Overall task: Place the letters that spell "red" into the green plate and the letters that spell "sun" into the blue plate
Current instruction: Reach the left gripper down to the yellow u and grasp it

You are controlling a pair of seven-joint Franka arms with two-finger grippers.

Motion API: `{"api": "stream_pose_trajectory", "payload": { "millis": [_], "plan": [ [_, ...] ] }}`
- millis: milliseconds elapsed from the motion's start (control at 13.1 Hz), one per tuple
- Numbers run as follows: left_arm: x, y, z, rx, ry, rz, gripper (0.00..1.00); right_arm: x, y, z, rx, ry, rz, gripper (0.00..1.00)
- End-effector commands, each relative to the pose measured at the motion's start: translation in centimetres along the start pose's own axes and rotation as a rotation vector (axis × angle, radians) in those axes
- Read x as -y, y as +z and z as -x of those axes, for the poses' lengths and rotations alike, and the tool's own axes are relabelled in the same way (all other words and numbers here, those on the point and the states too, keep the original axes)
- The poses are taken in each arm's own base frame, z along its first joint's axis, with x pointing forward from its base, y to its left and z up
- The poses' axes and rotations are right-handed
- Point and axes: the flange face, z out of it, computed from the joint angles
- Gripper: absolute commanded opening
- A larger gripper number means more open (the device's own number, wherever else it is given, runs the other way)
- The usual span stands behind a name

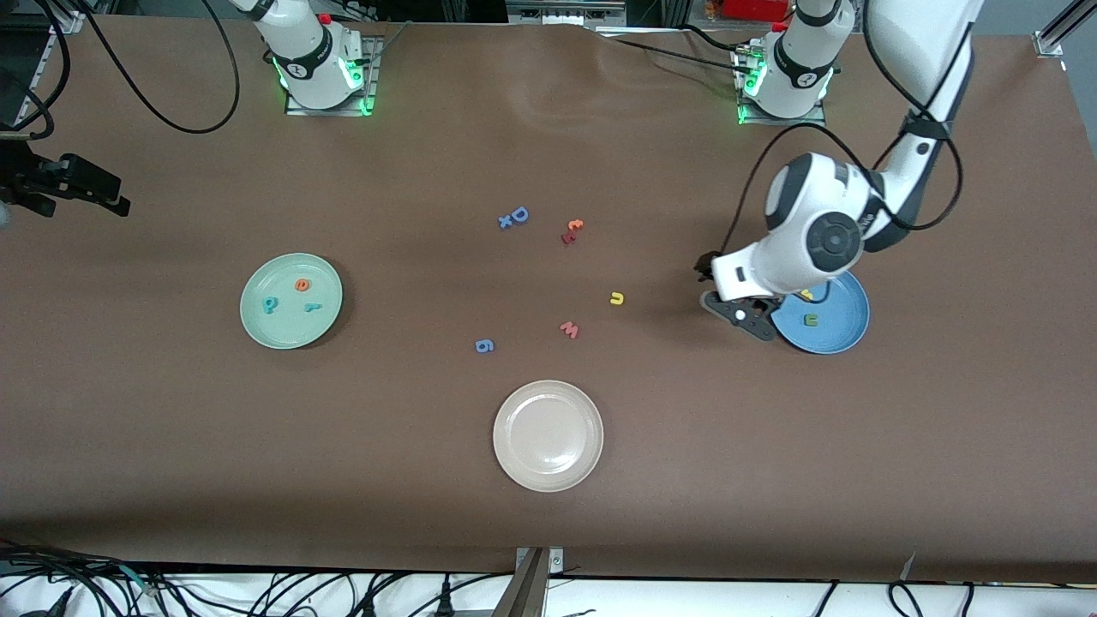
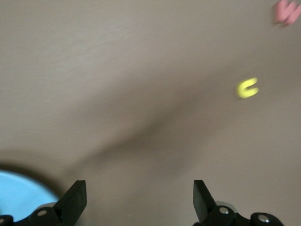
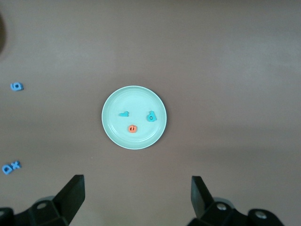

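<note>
The green plate (image 1: 287, 330) holds the orange e (image 1: 302, 284), teal d (image 1: 270, 304) and teal r (image 1: 313, 307). In the blue plate (image 1: 836, 338) lie the green n (image 1: 810, 320) and the yellow s (image 1: 806, 295), the s partly hidden by the left arm. The yellow u (image 1: 616, 298) lies on the bare table. My left gripper (image 1: 739, 315) hangs open and empty over the table at the blue plate's rim. Its wrist view shows the yellow u (image 2: 247, 88) ahead. My right gripper (image 3: 137, 197) is open and empty, high over the green plate (image 3: 136, 101).
A beige-white plate (image 1: 548, 476) sits nearest the front camera. Loose letters lie mid-table: blue D with x (image 1: 513, 218), a red and orange pair (image 1: 572, 230), a pink w (image 1: 570, 329) and a blue 6 (image 1: 484, 345). A black device (image 1: 60, 184) juts in at the right arm's end.
</note>
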Motion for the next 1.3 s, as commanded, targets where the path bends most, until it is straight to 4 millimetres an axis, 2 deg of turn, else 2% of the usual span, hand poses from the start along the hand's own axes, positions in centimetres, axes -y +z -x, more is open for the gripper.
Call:
{"api": "stream_pose_trajectory", "payload": {
  "millis": [0, 77, 153, 307, 383, 536, 613, 690, 920, 1226],
  "plan": [
    [-5.4, -0.3, -1.5, -0.014, -0.197, 0.029, 1.00, -0.3, -0.3, 0.3, -0.008, -0.037, 0.009, 1.00],
    [-7.2, -0.2, -2.0, -0.014, -0.302, 0.043, 1.00, -1.0, -0.1, 0.5, -0.002, -0.025, 0.008, 1.00],
    [-8.1, -0.4, -2.3, -0.015, -0.439, 0.057, 1.00, -1.0, -0.2, 0.9, -0.002, -0.024, 0.008, 1.00],
    [-8.1, -0.4, -2.6, 0.003, -0.792, 0.098, 1.00, -1.0, 0.3, 0.7, 0.003, -0.030, 0.010, 1.00],
    [-8.1, -0.6, -3.1, 0.006, -0.916, 0.110, 1.00, -0.9, 0.3, 0.5, 0.001, -0.031, 0.012, 1.00],
    [-9.2, 0.5, -3.5, 0.023, -0.987, 0.105, 1.00, 0.8, 0.6, 0.2, 0.005, -0.054, 0.017, 1.00],
    [-10.6, 0.5, -4.3, 0.019, -1.008, 0.109, 1.00, 1.2, 0.6, -0.3, -0.024, -0.064, 0.024, 1.00],
    [-10.8, 0.7, -4.7, 0.023, -1.072, 0.111, 1.00, 1.6, 0.8, -0.7, -0.056, -0.053, 0.030, 1.00],
    [-11.2, 0.5, -5.5, -0.025, -1.300, 0.153, 1.00, 2.0, 1.1, -1.1, -0.083, 0.048, 0.028, 1.00],
    [-10.4, 0.9, -5.2, 0.027, -1.568, 0.181, 1.00, 1.9, 1.0, -0.6, -0.055, 0.049, 0.026, 1.00]
  ]
}}
